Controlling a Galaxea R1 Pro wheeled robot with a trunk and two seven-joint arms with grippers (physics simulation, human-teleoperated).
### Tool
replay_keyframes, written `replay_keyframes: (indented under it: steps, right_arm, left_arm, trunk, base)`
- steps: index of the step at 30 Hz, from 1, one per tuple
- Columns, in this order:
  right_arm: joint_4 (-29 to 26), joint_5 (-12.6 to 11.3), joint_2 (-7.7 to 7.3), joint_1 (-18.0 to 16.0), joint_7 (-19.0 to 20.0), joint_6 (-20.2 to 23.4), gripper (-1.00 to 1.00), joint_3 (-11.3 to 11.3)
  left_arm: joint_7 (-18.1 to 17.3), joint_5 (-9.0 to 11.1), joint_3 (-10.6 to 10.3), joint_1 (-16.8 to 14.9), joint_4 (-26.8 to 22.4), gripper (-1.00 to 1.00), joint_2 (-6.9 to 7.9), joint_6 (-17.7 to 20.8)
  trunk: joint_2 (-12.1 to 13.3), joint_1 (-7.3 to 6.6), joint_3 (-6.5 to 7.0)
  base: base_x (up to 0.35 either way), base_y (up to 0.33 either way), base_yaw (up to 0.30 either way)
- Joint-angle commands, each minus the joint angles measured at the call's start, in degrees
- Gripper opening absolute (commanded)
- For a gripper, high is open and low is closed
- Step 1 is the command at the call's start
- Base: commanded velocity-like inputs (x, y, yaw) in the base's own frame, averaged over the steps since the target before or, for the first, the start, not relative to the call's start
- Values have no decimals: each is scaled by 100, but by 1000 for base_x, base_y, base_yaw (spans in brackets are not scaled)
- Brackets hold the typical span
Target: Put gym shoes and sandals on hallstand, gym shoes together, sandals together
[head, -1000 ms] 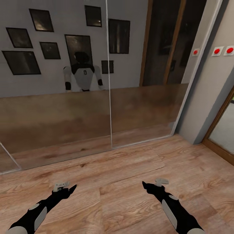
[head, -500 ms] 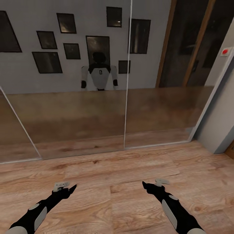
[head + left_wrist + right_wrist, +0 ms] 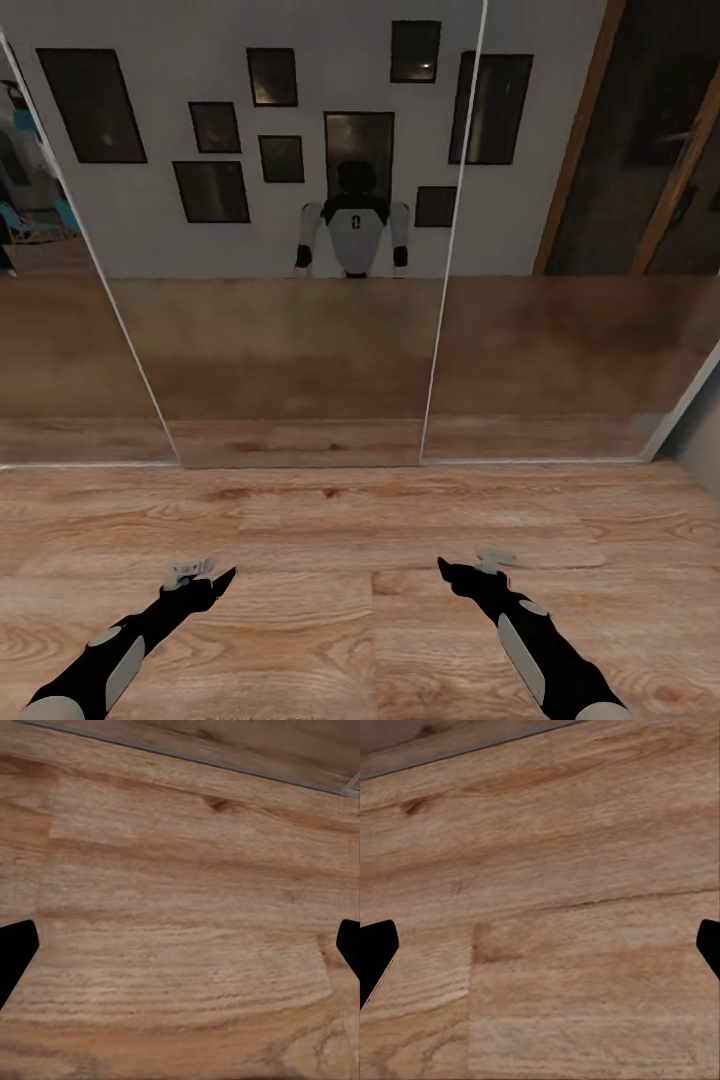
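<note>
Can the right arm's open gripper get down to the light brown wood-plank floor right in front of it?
Probably yes. The right gripper hangs open over the wood-plank floor, with nothing between them; the mirrored sliding panels stand further ahead.

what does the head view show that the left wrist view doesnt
The head view alone takes in the mirrored wall panels, the robot's reflection among dark picture frames, and both arms held low, with the left gripper and right gripper over the floor. The left wrist view alone gives a close look at the plank grain, with dark fingertips spread wide at its edges. Both share the wood floor and the strip where it meets the mirror. No shoes appear in either.
</note>
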Motion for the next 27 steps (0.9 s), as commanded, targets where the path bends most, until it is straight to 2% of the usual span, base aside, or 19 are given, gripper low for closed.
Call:
replay_keyframes:
  steps: [1, 27]
  right_arm:
    - [-10, -46, -7, 0, -3, 26, 100, 19]
    - [-13, -46, -7, 0, 1, 26, 100, 19]
  left_arm:
    - [-39, 26, 21, -6, 10, 100, -2, 2]
    - [-39, 26, 21, -6, 10, 100, -2, 2]
  trunk:
    - [-2, -1, -5]
    - [-2, -1, -5]
  base:
    - [0, 0, 300]
    - [7, -7, 300]
